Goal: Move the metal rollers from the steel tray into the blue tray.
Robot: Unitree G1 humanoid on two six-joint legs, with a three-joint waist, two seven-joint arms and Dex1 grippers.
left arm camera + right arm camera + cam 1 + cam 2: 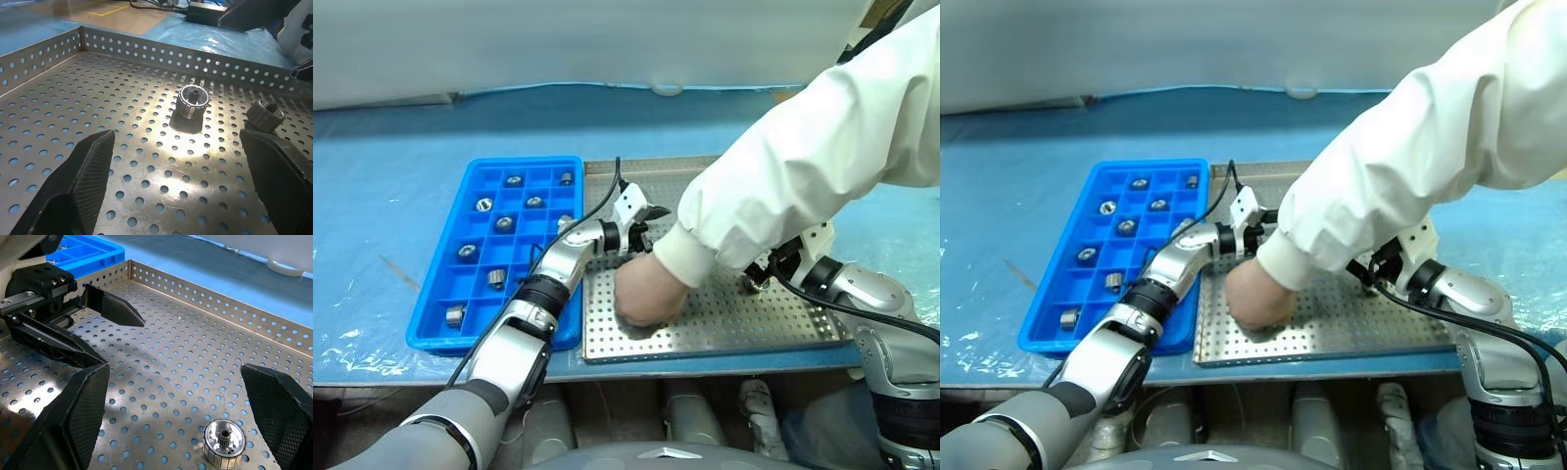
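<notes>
The steel tray (754,318) lies mid-table with the blue tray (433,336) against its left side. Several metal rollers (504,223) sit in the blue tray's compartments. My left gripper (649,230) hovers open and level over the steel tray, pointing right. In the left wrist view, one roller (194,100) stands beyond its spread fingers (88,171) and a second roller (264,115) sits by the far finger. My right gripper (756,277) is open at the tray's right, partly under a sleeve, with a roller (224,440) between its fingers (78,416), untouched.
A person's arm in a white sleeve (803,166) reaches in from the upper right; the hand (646,292) rests on the steel tray between my two grippers. Pale blue covering (391,196) spreads over the table. The table's front edge (705,364) runs just below the trays.
</notes>
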